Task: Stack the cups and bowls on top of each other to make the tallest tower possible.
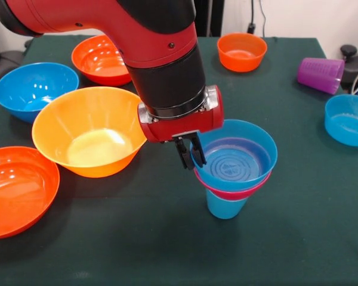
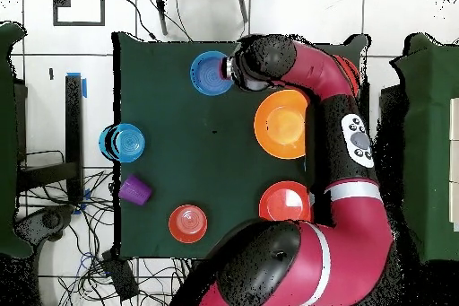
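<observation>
I can read no text, label, brand, number or sign anywhere — not on my arm (image 1: 107,24), not on the bowls or cups, not on the green counter (image 1: 167,250). The white panel on my arm (image 2: 359,140) in the overhead view carries a few dark marks — too small to make out as letters or figures.
</observation>
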Controlling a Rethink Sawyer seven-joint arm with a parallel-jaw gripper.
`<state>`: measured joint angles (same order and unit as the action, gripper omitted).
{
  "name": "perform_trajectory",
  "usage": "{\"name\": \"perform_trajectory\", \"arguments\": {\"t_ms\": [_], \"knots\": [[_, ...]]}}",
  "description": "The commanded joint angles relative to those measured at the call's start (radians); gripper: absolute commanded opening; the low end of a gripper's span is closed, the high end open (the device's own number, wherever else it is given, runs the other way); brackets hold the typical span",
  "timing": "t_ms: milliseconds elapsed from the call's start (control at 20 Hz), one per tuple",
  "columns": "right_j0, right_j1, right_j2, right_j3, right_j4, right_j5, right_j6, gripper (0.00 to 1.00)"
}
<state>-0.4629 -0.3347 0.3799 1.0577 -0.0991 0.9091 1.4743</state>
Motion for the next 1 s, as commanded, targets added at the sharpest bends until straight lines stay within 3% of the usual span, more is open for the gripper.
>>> {"name": "perform_trajectory", "arguments": {"t_ms": [50, 1000], "knots": [[-0.015, -0.010, 0.047, 0.100, -0.050, 0.017, -0.111, 0.00], [-0.021, 0.006, 0.066, 0.084, -0.051, 0.009, -0.116, 0.00]]}}
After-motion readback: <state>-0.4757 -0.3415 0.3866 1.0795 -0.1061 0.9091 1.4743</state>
